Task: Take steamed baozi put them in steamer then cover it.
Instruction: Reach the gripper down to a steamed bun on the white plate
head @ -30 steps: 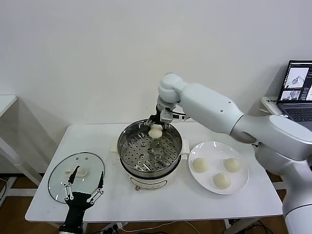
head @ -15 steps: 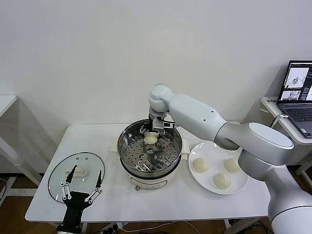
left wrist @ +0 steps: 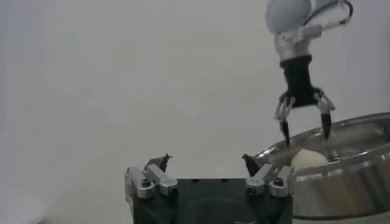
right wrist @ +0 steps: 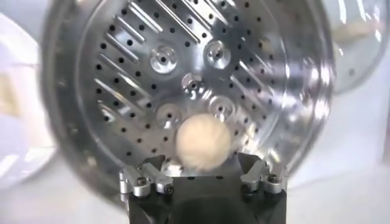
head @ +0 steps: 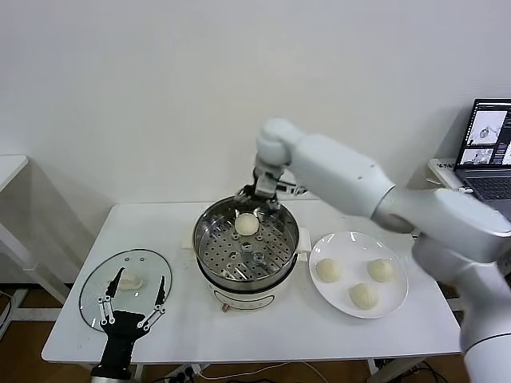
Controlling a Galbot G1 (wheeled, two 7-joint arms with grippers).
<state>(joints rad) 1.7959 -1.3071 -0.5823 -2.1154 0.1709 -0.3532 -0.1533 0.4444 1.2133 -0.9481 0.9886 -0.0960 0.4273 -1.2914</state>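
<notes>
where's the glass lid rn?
In the head view the cover lies flat on the table's front-left corner, left of the steamer, with the open left hand just over its near edge.

One baozi [head: 247, 225] sits in the steamer [head: 209, 239]; plate [head: 326, 297] with three to its right, cover [head: 94, 287] left.

Right claw [head: 257, 199] spread open, pointing down; left claw [head: 132, 301] open, parked high.

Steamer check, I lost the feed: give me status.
Right hand open above steamer, one baozi released on its tray. Left hand open over glass lid. Three baozi wait on plate. Nothing obstructing.
</notes>
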